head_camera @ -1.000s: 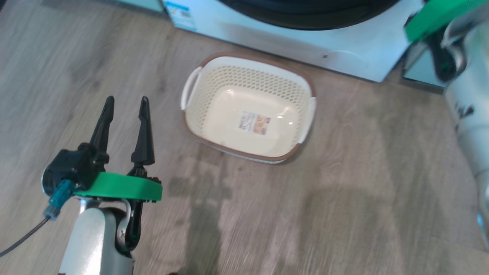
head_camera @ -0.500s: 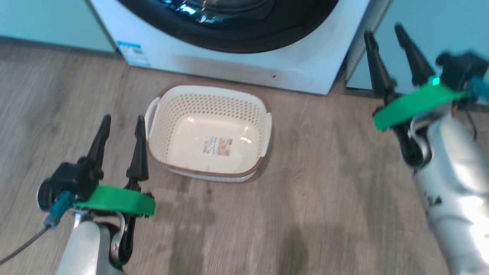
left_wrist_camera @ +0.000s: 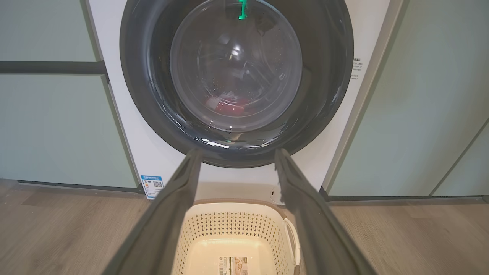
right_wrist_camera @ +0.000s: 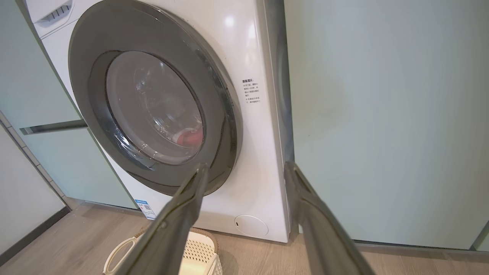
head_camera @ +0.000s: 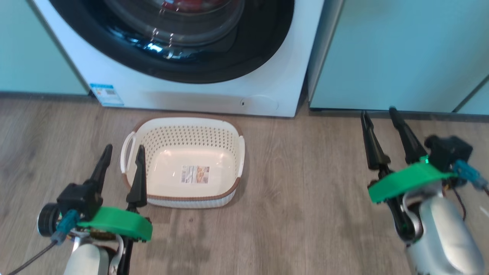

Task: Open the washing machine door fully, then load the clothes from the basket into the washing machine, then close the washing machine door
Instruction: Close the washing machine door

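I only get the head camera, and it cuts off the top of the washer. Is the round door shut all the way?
Observer: Yes. In the right wrist view the washing machine door lies flat against the front of the washing machine.
Operator: Is anything inside?
Observer: The left wrist view shows the clothes, red, lying low behind the door's glass.
Operator: What's next to the door?
Observer: A small printed label on the white front, just right of the door.
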